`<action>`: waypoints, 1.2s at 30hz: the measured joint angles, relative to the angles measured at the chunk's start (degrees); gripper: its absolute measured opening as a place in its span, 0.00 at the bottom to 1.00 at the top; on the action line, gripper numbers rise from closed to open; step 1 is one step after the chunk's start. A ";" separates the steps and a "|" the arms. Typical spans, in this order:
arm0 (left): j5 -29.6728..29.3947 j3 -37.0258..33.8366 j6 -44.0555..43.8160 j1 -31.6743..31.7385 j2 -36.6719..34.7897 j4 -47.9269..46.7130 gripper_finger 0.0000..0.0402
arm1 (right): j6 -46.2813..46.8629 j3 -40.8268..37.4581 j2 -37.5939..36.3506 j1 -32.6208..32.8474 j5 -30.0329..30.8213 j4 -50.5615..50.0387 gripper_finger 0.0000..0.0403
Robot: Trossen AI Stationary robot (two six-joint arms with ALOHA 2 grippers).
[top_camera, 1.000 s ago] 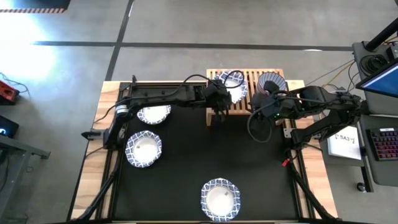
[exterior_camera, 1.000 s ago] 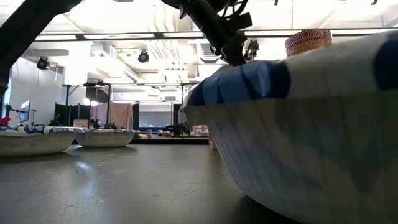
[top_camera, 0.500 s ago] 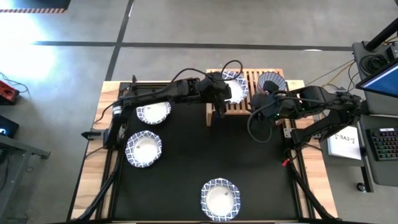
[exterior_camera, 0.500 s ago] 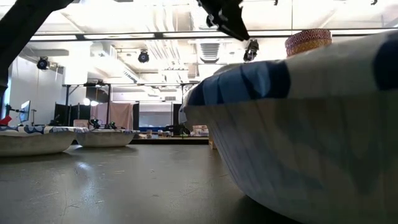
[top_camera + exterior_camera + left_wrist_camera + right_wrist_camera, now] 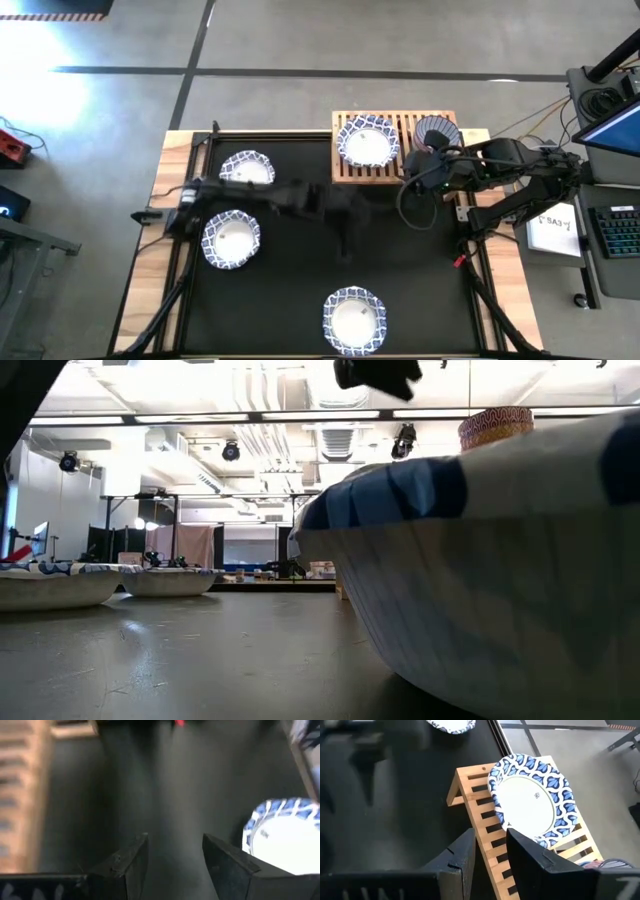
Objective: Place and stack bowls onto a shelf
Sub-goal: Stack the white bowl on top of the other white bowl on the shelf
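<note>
A: Stock check, please. What have you got on the tabletop [image 5: 420, 300], largest item first?

B: Item one, the shelf [image 5: 345, 172]: light wood, slatted, at the tabletop's twelve o'clock edge. You have two entries on it. A large white bowl [image 5: 367, 142] with a blue-patterned rim sits on its left half; a grey patterned bowl [image 5: 436, 130] sits toward one o'clock, and a stack may be under it, though you cannot tell from above.

A: And off the shelf?

B: Three large blue-rimmed bowls remain on the black mat: one at ten o'clock [image 5: 246, 169], one at nine o'clock [image 5: 231, 241], one at six o'clock [image 5: 354, 319]. All upright and empty, the first two close together.

A: So the job stands where?

B: By my reckoning, one large bowl placed, three left to carry and stack on it.

A: The arms?

B: Left claw [image 5: 172, 857]: fingers spread, nothing between them, over the mat's middle, a blue-rimmed bowl near. Right claw [image 5: 490, 851]: fingers narrowly parted, empty, waiting just beside the shelf's right end.
</note>
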 joint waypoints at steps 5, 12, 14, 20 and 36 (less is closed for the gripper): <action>-2.36 -6.70 -11.13 -4.82 0.62 -0.24 0.42 | 1.29 -0.02 0.00 0.00 -0.39 -0.07 0.25; -0.73 -19.02 -22.69 -10.56 0.64 8.42 0.42 | 3.44 -0.02 0.00 0.00 -0.50 -0.12 0.25; 0.81 -21.70 -25.00 -12.11 0.64 11.90 0.42 | 4.76 -0.02 0.00 0.00 -0.60 -0.13 0.25; 0.67 -27.72 -31.85 -14.86 0.64 18.67 0.42 | 6.18 -0.02 0.00 0.02 -0.96 -0.15 0.25; -1.75 -35.97 -41.63 -16.83 0.67 32.05 0.42 | 10.16 -0.11 0.00 0.04 -3.91 -0.35 0.25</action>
